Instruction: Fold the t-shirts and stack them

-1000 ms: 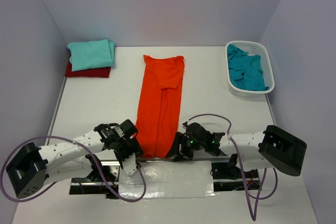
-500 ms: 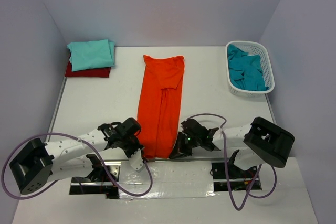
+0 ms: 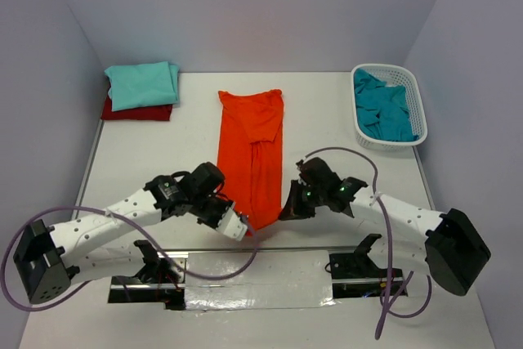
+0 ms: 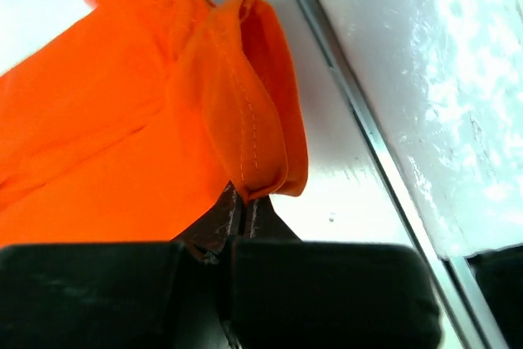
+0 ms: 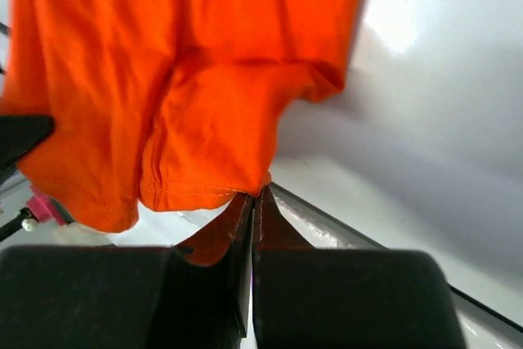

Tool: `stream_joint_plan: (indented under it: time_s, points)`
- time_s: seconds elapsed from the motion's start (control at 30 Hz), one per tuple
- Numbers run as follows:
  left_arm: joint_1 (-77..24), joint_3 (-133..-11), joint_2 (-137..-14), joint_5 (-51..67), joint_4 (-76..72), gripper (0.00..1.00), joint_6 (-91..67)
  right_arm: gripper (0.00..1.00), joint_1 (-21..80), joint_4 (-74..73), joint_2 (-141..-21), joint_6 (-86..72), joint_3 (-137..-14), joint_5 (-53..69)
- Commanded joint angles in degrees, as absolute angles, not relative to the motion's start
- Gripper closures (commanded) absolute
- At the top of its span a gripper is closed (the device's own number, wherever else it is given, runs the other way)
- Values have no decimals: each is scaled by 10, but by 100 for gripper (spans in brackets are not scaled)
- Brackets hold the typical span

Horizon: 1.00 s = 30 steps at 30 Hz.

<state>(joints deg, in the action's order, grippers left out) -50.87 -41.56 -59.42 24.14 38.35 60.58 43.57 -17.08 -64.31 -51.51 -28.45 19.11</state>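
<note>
Two claws, both clamped shut on cloth. Left claw (image 3: 243, 229) pinches the near-left hem corner (image 4: 265, 157) of the bright orange cloth t-shirt (image 3: 252, 145). Right claw (image 3: 288, 211) pinches the near-right hem corner (image 5: 249, 179).

Shirt is already narrowed to a long strip, mid-surface. Its long axis runs 6 to 12 o'clock, with the hem end at 6 by the arm bases. From both claws the rest of the shirt runs off toward 12. Neither arm is nearer: left sits at about 7 of the strip's near end, right at about 5.

Next move, as I judge it, is to carry the hem toward 12 onto the far end. Both claws would need to travel along that axis together or the fold skews.

Top view only:
- The whole strip.
- Light mint-aqua folded t-shirt (image 3: 143, 84) lying on the dark red folded t-shirt (image 3: 135, 112), at 10 o'clock on the white surface (image 3: 163, 157).
- Teal-blue crumpled t-shirt (image 3: 384, 112) in the white plastic mesh basket (image 3: 389, 68) at 2 o'clock, not yet folded.

Top view can't show the tip contact. Left wrist view shows the tips closed on a doubled, stitched hem edge, with the cloth raised off the surface. Right wrist view shows the tips closed right at the hem's edge. That bite looks thin and could slip.
</note>
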Motion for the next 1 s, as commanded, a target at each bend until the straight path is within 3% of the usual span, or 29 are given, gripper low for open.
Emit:
stream_joint_plan:
  time_s: [0.0,0.17,0.3,0.47,0.8,0.87,0.93,0.97]
  points:
    - [-475,-502,-640,234,415,100,515,100,381,-272,-643,-419,-365,202]
    - [-369,-608,-721,273,463,100,532,100,297,-320,-733,-318,-492,212]
    - [-261,-775,-874,302,505,100,508,100,253,-337,-861,-272,-636,219]
    - [-226,-923,-1008,311,532,100,495,100,225,-364,-982,-243,-784,227]
    - [-177,-1015,-1158,297,454,100,432,100,181,-408,-1170,-219,-977,263]
    - [-168,-1022,-1182,294,442,97,414,100,178,-413,-1212,-216,-1017,269]
    - [-164,-1023,-1194,289,427,85,400,100,176,-417,-1238,-220,-1047,271]
    - [-163,-1023,-1204,287,425,77,396,92,173,-417,-1262,-221,-1055,272]
